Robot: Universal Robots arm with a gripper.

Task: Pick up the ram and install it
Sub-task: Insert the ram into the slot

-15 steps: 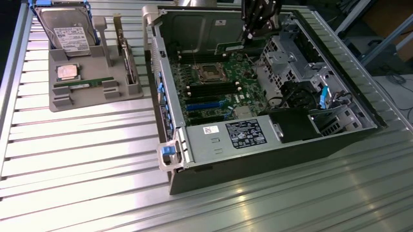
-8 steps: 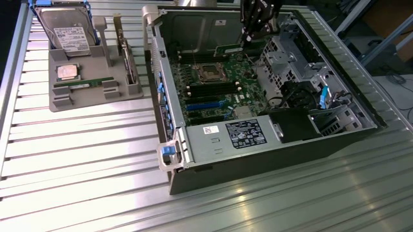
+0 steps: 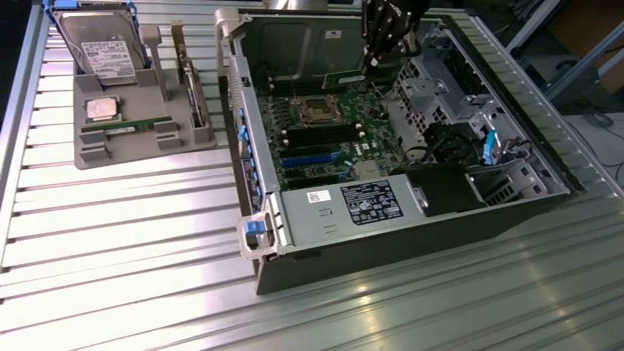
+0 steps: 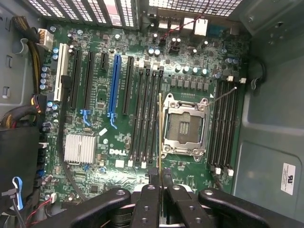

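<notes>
The tool (image 4: 160,174) is pressed together on the ram (image 4: 159,133), pinching it edge-on above the motherboard (image 4: 118,137), near the memory slots (image 4: 147,118) and the open processor socket (image 4: 185,124). In the exterior view it hangs at twelve o'clock of the case (image 3: 390,241). Lowered out of line with a slot, the stick's edge could jam on a slot wall or graze the socket's pins. The slim pinch may also let it tilt.

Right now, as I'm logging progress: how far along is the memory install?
Done: one memory stick is off the tray and over the open computer case; its twin lies on the tray. In hand: the fingers are shut on the stick, holding it edge-on above the motherboard, beside the processor socket. Left: seating it; the black memory slots look empty.
</notes>
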